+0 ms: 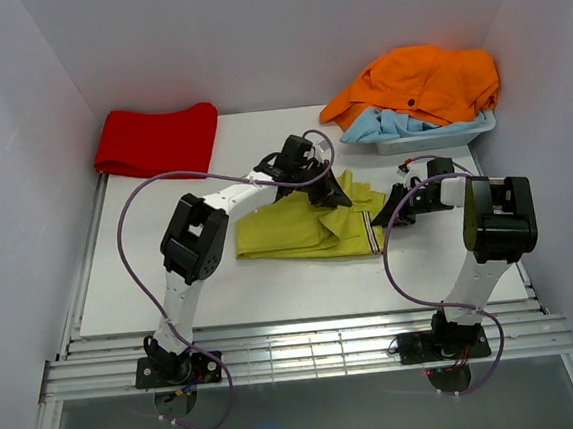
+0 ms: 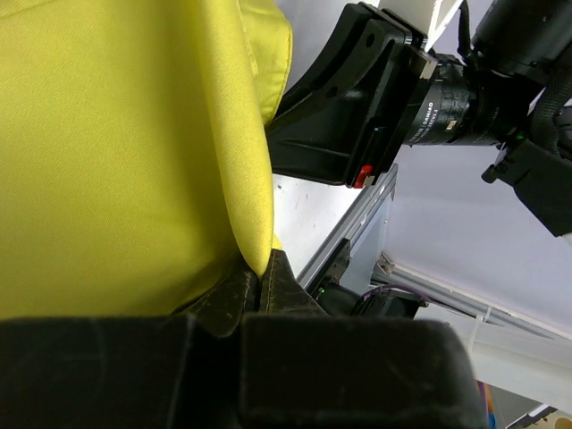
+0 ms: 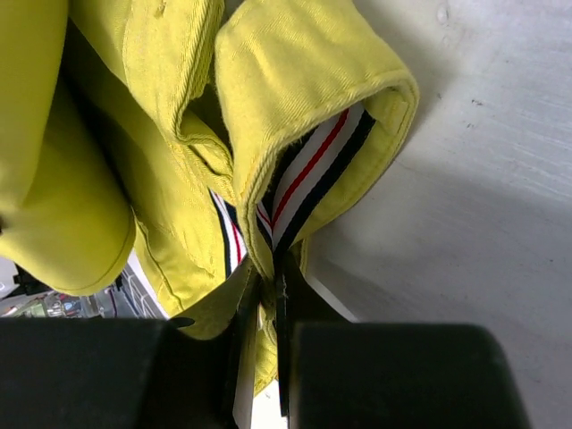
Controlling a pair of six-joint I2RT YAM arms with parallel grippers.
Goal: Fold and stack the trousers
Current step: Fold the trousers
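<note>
Trousers [image 1: 298, 231] on white, walled-in table [image 1: 273, 288]

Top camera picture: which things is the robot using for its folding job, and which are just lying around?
In the job: yellow-green cotton trousers, pinched by the left gripper and right gripper.
Just lying about: folded red cloth, orange garment, light blue garment, white plastic tray under both.

Just one pair of yellow-green trousers [image 1: 303, 228] mid-table, one folded red cloth [image 1: 156, 139] far left, and one white tray [image 1: 431, 143] far right with two things heaped on it: an orange garment [image 1: 421, 82] and a light blue garment [image 1: 394, 125]. Two robot arms at the near edge, the left arm [image 1: 194, 248] and the right arm [image 1: 493, 221]. One table [image 1: 273, 286].
</note>
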